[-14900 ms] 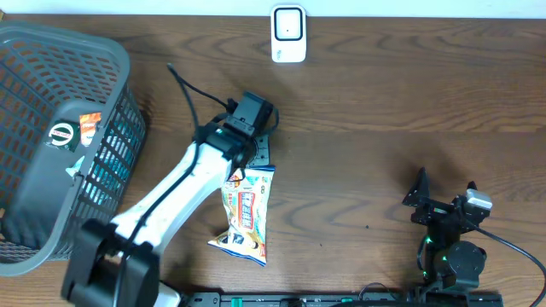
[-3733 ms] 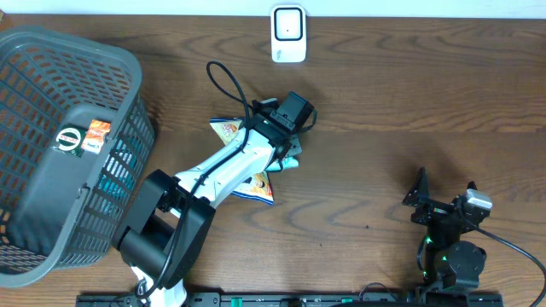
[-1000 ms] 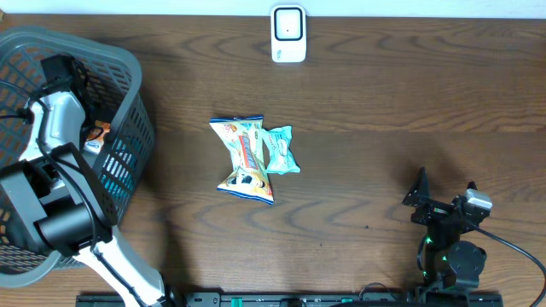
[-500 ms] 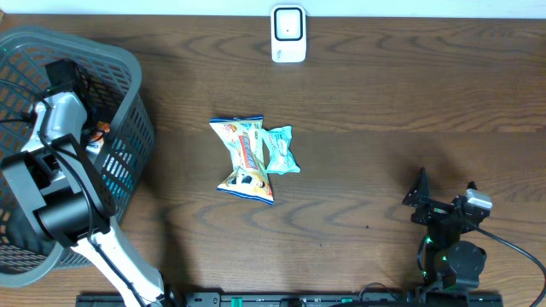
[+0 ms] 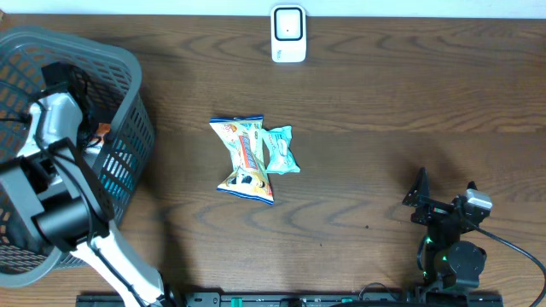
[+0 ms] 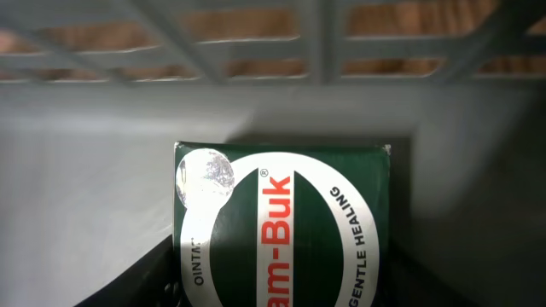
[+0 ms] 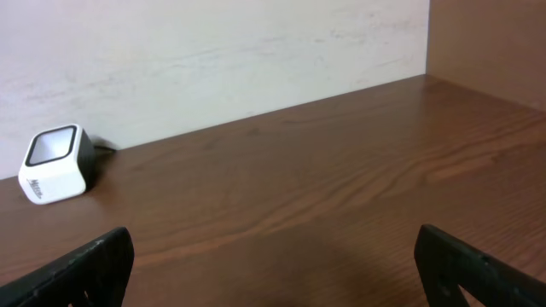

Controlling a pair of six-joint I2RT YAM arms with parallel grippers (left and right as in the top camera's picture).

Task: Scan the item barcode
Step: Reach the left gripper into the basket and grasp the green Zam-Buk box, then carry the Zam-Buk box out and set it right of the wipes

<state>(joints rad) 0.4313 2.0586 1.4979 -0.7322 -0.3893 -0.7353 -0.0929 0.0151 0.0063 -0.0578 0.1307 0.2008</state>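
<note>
Reaching into the grey basket (image 5: 128, 64) at the overhead view's upper left, the left gripper (image 5: 56, 73) hangs close above a green ointment box (image 6: 281, 226) lying flat by the basket wall. Its jaws most likely grasp the box. Gripping the narrow sides would likely keep the barcode bare for the white scanner (image 5: 288, 34) at top centre. The right gripper (image 5: 444, 200), lower right, is spread wide, empty.

**Colours around my left end effector**

Just ahead of my left end effector (image 5: 61, 75) lies a dark green box (image 6: 281, 222) with a white ring, red lettering and a silvery sticker. The basket (image 5: 128, 77) around it is grey lattice. Well away from it are a yellow-white-red packet (image 5: 243, 158), a teal packet (image 5: 280, 149), a white scanner (image 5: 288, 34) and the brown wood-grain bench (image 5: 384, 102).
</note>
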